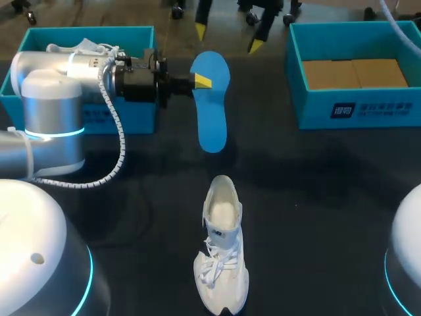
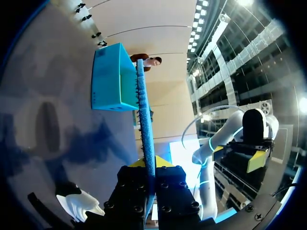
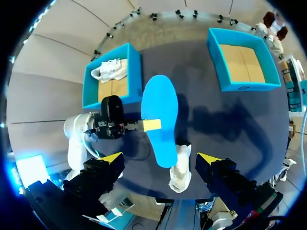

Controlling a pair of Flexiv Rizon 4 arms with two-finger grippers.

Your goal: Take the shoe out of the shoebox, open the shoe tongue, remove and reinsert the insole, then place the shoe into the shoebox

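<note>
A dark cloth covers the table point(image 1: 316, 197), and soft shadows lie across it. At the far left stands a teal box point(image 1: 138, 118) with a brown cardboard floor. In it lies a second white shoe point(image 3: 111, 69), laces showing. It seems to lie on its side, though it is too small to be sure.

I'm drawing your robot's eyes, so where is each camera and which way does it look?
Head view: above and behind, looking down on the table; left arm shows, left gripper pinching the blue insole.
Left wrist view: on that wrist, looking out past its gripper; insole edge-on in it.
Right wrist view: high up, facing down; open right gripper shows.
Shared: head and right wrist both see insole, shoe, empty shoebox.
</note>
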